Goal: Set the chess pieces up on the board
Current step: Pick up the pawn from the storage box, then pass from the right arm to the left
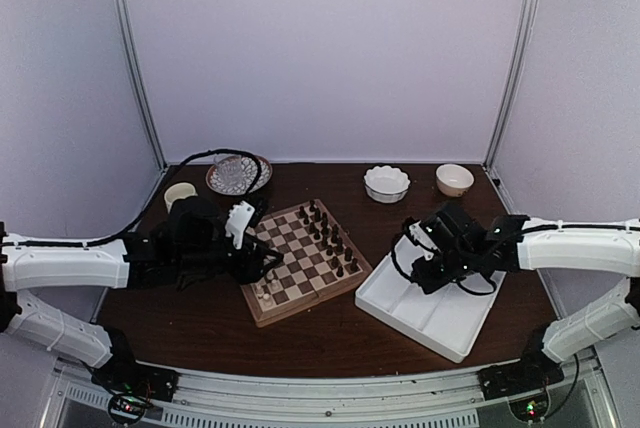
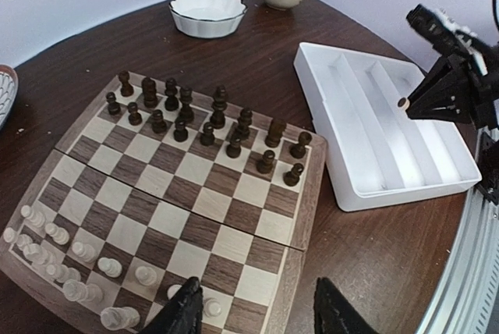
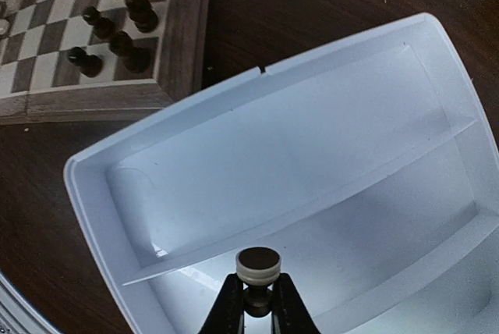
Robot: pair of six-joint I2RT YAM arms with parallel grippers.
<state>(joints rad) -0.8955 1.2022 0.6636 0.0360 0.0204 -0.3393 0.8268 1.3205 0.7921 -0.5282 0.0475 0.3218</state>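
over the white tray (image 1: 436,320), four o'clock from the board (image 1: 300,254), my right gripper (image 3: 257,303) tilts down, pinching a cream chess piece (image 3: 258,265); my left gripper (image 2: 261,312) hovers half-open above the board.

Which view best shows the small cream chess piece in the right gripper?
Right wrist: the small cream chess piece sits close up, dark round base toward the lens, clamped in the right gripper above the white plastic tray. Left wrist shows it only as a distant speck; in the top view I cannot make it out.
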